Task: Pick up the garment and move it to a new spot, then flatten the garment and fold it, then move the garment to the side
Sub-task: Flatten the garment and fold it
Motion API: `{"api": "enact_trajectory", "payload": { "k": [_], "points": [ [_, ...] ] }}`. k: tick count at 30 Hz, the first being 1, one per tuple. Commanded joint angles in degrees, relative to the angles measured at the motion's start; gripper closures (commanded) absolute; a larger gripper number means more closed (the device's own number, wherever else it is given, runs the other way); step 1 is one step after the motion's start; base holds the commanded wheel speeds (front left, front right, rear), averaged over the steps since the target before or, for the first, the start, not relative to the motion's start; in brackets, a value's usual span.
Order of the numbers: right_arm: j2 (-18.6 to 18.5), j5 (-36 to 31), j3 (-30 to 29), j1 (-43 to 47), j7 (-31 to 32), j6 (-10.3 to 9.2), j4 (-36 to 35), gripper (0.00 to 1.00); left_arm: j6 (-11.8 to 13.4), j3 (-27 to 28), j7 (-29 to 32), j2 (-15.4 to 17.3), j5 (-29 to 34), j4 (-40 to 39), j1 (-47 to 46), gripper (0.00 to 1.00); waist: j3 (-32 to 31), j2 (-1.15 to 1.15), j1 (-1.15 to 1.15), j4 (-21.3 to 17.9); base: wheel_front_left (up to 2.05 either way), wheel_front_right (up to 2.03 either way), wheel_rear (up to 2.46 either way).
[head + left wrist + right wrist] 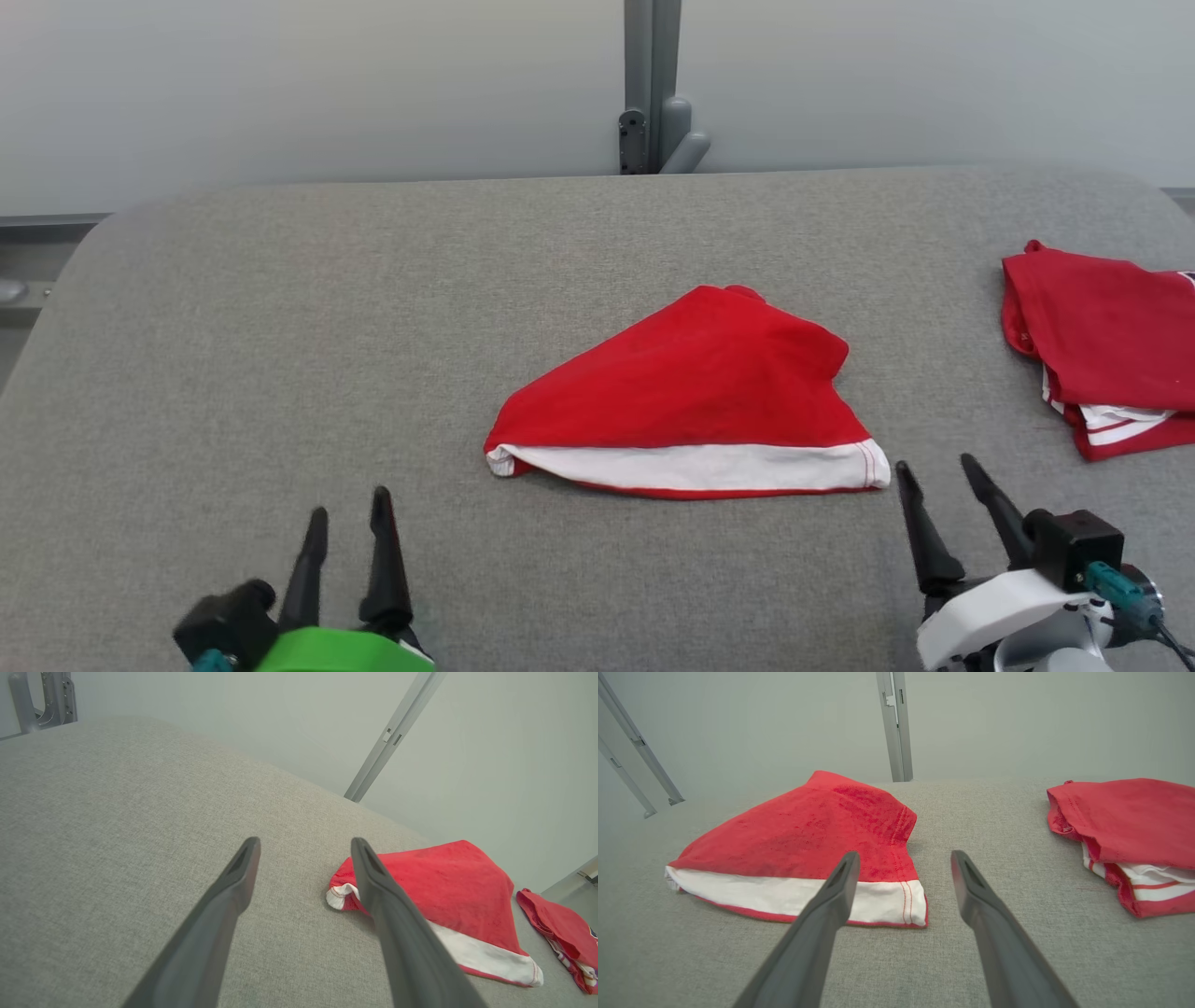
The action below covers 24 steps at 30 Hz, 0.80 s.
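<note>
- The red garment [691,401] with its white band lies bunched up in the middle of the counter [280,327].
- Left hand [350,501]: fingers apart, empty, well off the garment's near-left corner.
- Right hand [934,461]: fingers apart, empty, near its near-right corner.

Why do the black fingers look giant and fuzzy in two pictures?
Left wrist view: the left end effector is seen from very close, so it looms big and soft. Right wrist view: same for the right end effector. Head view: even light, sharp.
</note>
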Motion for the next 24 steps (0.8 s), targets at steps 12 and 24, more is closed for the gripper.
{"api": "enact_trajectory", "payload": {
  "k": [12,24],
  "points": [
    [-1.7,4.9,2.5,-12.7,0.0,-0.03,23.5,0.00,-6.7,3.1,-0.2,-7.5,16.4,2.7,2.2,0.00,0.8,0.00,0.00,4.7,0.00,0.00,0.00],
    [-2.2,10.2,6.9,-17.8,0.0,-0.03,33.8,0.08,-7.9,2.4,-0.2,-8.3,26.9,4.1,1.3,0.00,1.5,0.00,0.00,6.0,0.00,0.00,0.00]
  ]
}}
